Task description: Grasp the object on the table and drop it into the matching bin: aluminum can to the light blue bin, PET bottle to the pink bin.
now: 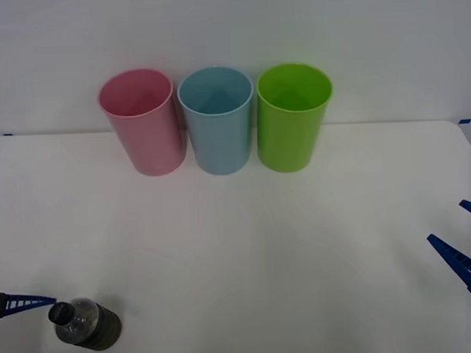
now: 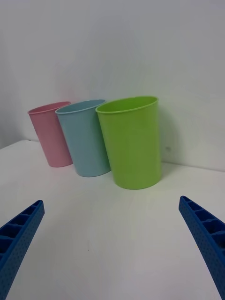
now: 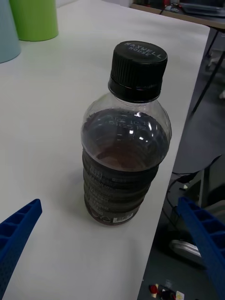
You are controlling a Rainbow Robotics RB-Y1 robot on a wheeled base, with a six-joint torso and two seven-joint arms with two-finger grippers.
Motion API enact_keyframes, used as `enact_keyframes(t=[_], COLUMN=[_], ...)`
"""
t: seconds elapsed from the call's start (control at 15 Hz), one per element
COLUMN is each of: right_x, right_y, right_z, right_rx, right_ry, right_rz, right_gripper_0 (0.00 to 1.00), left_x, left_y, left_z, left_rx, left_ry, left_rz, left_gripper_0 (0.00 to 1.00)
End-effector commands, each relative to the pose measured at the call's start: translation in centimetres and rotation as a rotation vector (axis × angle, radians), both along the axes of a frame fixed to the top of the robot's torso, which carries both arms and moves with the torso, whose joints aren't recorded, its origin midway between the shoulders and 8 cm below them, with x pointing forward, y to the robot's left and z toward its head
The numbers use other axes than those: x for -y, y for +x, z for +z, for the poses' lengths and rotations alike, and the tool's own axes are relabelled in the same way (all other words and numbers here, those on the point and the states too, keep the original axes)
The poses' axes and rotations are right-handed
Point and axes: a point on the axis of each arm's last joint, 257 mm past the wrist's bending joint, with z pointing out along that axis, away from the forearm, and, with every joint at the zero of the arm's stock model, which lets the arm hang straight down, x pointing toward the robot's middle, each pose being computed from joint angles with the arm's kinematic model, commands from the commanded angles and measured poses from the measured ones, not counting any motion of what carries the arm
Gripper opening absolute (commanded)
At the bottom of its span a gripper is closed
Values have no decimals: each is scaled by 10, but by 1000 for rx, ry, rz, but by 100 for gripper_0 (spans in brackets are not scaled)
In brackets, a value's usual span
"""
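**Mia:** What is in the front view?

**Ben:** A white table [image 1: 238, 246]. At 12 o'clock three cups stand in a row by the far edge: the pink bin [image 1: 142, 122], then the light blue bin [image 1: 216, 120], then a green bin [image 1: 291, 116]. The pink and blue ones touch.

**Mia:** Where is the PET bottle [image 1: 87, 324]?

**Ben:** Down at 7 o'clock, near the front edge. It stands up and has a black cap [image 1: 61, 313]. The left gripper [image 1: 28, 334] is right there, with one blue finger on each side of the cap end. The fingers are spread wide and hold nothing.

**Mia:** And the other arm?

**Ben:** The right gripper [image 1: 466, 238] waits at 4 o'clock, well apart from the bottle.

**Mia:** What does the right wrist view show?

**Ben:** Two blue fingers [image 2: 18, 234] spread far apart, nothing between them but table. The green bin [image 2: 133, 140] is nearest, then the blue bin [image 2: 83, 138], then the pink bin [image 2: 49, 133].

**Mia:** And the left wrist view?

**Ben:** The bottle [image 3: 125, 145] stands upright near the table edge, between the wide-open fingers [image 3: 16, 234]. They are not touching it. Its label is dark and there is some brown drink inside.
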Motion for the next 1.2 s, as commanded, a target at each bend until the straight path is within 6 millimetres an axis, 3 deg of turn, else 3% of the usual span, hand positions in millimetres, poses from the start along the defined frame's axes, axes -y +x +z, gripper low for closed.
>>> enact_keyframes(t=[0.07, 0.67, 1.2], right_x=[0, 0, 0], right_y=[0, 0, 0], right_z=[0, 0, 0], right_rx=[0, 0, 0], right_ry=[0, 0, 0], right_rz=[0, 0, 0], right_gripper_0=[100, 100, 100], left_x=[14, 35, 56], left_y=[9, 25, 28], left_z=[-2, -12, -24], left_rx=[25, 51, 53], left_ry=[-43, -41, -44], left_rz=[23, 6, -15], left_gripper_0=[100, 100, 100])
